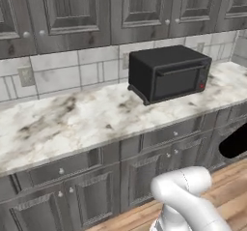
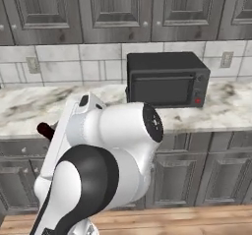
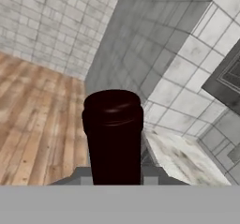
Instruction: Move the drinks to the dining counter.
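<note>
Grey-cabinet marble counter (image 1: pixel 72 123), black toaster oven (image 1: pixel 169 73), unlabelled wine bottle (image 3: pixel 114 138).

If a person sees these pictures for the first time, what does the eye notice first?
Probably the dark red-brown bottle, standing up close in the hand view with the gripper shut on it. Next, the black toaster oven on the marble counter under the grey cabinets.

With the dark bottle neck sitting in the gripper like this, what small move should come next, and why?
Probably carry on toward the dining counter: the gripper is shut on the dark red-brown bottle, and ahead lie only the marble counter and black toaster oven, no island.
</note>
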Robot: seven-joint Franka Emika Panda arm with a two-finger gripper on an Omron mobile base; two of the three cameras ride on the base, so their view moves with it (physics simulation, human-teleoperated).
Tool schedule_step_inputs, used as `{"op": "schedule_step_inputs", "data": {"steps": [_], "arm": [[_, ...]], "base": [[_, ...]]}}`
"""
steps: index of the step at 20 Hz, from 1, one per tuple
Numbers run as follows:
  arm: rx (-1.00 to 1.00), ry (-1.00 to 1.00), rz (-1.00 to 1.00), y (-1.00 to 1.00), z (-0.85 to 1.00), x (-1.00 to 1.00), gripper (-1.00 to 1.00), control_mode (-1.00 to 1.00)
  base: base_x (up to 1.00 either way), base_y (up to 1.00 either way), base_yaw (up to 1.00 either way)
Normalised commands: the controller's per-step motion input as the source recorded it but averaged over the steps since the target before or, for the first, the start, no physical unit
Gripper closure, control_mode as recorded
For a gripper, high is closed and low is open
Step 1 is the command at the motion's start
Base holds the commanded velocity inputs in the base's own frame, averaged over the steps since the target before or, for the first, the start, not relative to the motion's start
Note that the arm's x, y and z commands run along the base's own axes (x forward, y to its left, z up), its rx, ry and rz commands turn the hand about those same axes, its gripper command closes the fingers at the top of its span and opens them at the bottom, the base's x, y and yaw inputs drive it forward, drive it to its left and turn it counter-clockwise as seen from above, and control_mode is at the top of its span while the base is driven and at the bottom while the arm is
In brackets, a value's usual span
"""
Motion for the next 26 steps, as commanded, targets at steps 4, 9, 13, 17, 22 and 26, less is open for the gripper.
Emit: {"op": "schedule_step_inputs", "data": {"steps": [4,9,13,17,22,26], "arm": [[0.00,0.00,0.00,0.00,0.00,0.00,1.00,1.00],[0.00,0.00,0.00,0.00,0.00,0.00,1.00,1.00],[0.00,0.00,0.00,0.00,0.00,0.00,1.00,1.00],[0.00,0.00,0.00,0.00,0.00,0.00,1.00,1.00],[0.00,0.00,0.00,0.00,0.00,0.00,1.00,1.00],[0.00,0.00,0.00,0.00,0.00,0.00,1.00,1.00]], "base": [[0.04,0.00,-0.56],[-0.19,0.18,-0.54],[-0.87,0.27,-0.47],[-1.00,0.34,-0.38],[-1.00,0.46,-0.36],[-0.97,0.75,-0.44]]}}
